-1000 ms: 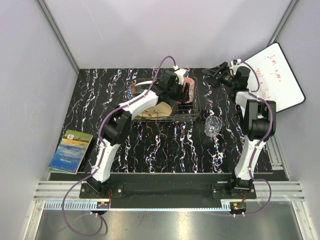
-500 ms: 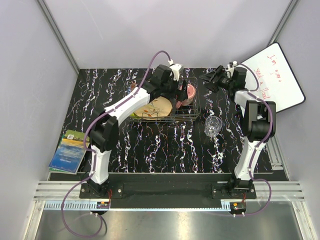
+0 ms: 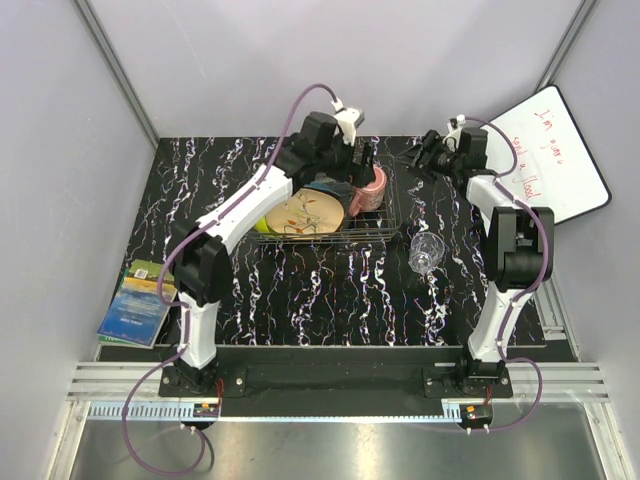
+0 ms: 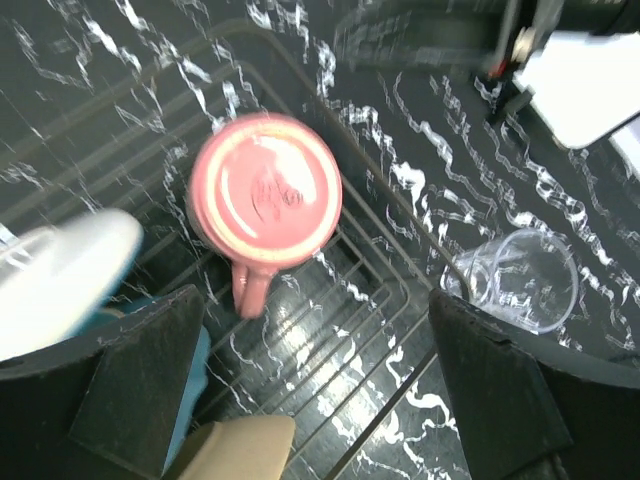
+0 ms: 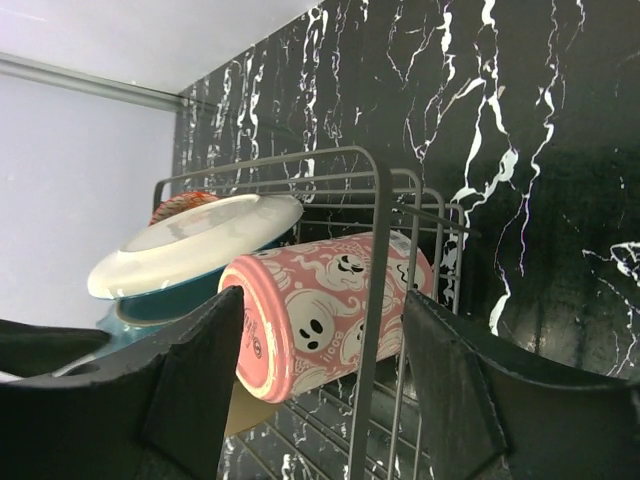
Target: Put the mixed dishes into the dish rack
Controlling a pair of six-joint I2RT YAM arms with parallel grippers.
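Mug (image 4: 265,190) base-up in dish rack (image 3: 375,222), axis vert.; L gripper (image 4: 318,340) wide above, R gripper (image 5: 322,345) wide, empty.

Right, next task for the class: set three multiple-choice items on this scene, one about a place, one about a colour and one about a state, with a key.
1. Where is the clear glass relative to the dish rack?
A. Inside it
B. On the table, outside the rack, off its right end
C. On top of it

2. What colour is the ghost-print mug in the rack?
A. Green
B. White
C. Pink

3. What state is the left gripper in?
A. Open, holding nothing
B. Shut on the mug
C. Shut on the glass

Key:
1 B, the glass is on the marbled top beyond the rack's wires.
2 C, both wrist views show the mug as pink.
3 A, its fingers are wide apart above the mug, with nothing between them.
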